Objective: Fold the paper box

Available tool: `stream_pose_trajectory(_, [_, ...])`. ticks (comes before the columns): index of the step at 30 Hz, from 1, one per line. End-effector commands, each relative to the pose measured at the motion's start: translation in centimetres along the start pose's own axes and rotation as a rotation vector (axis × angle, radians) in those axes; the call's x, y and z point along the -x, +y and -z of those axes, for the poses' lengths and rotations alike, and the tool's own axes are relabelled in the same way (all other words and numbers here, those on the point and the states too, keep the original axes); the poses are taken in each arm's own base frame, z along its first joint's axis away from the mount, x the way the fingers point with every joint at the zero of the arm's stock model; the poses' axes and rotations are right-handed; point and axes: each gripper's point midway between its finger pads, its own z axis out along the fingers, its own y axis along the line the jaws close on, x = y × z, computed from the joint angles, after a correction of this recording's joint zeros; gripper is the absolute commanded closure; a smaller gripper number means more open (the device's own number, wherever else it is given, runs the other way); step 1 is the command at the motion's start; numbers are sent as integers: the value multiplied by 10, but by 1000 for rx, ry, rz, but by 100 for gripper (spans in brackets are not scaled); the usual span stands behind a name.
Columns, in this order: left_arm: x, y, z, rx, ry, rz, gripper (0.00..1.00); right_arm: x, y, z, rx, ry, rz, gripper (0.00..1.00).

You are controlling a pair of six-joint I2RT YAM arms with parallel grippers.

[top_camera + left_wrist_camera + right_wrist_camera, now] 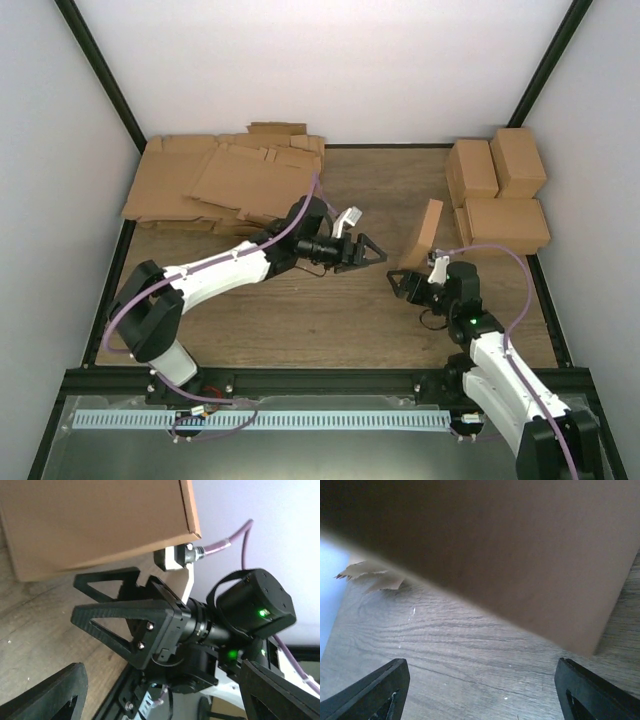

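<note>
- At the far left of the table (300, 325), a heap of flat cardboard sheets (215, 180) lay against the back edge, well apart from the work.
- Your left arm reached low from its base, out and to the right across the wood, its wrist roughly level.
- The left gripper (372, 253) pointed at the box with its jaws spread and nothing between them. It was near the box, not touching it.
- The paper box (424, 235) stood on edge at mid-table, tilted, between the two grippers and closer to the right one.
  - I'd judge it light and thin-walled: stiff across a panel, hinging readily at the creases, easy to dent, and smooth enough to slide under a loose pinch.
  - You would do best to grip a panel edge close to a crease, not a loose end flap.
- Your right arm folded up from its base with the wrist turned toward the box.
- The right gripper (408, 283) sat just below the box, jaws wide and clamped on nothing. In the right wrist view the box loomed ahead of the fingers rather than between them. I cannot tell whether it leaned on the gripper.
- At the far right, a cluster of made-up boxes (500, 190) sat in the back corner.
</note>
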Motion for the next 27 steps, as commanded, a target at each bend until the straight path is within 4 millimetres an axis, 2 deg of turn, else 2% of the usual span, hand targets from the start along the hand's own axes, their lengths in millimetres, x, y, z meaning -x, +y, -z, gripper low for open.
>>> stream_pose_trajectory(1, [8, 12, -2, 131, 3, -118, 13, 1, -14, 2, -83, -19, -36, 18])
stream_pose_trajectory(5, [14, 28, 1, 245, 14, -216, 10, 0, -14, 1, -95, 6, -56, 18])
stream_pose_trajectory(10, [15, 65, -19, 296, 39, -207, 8, 29, 1, 12, -131, -23, -59, 16])
stream_pose_trajectory(13, [16, 77, -31, 290, 48, -190, 8, 40, 6, 15, -145, -30, -50, 15])
stream_pose_trajectory(16, [22, 73, -32, 284, 22, -201, 8, 49, 3, 16, -192, -36, -29, 16])
stream_pose_trajectory(20, [30, 65, -23, 305, -20, -240, 8, 59, 14, 19, -168, -56, 7, 19])
stream_pose_trajectory(27, [29, 64, -16, 325, -29, -251, 7, 94, 27, 44, -217, -173, 100, 20])
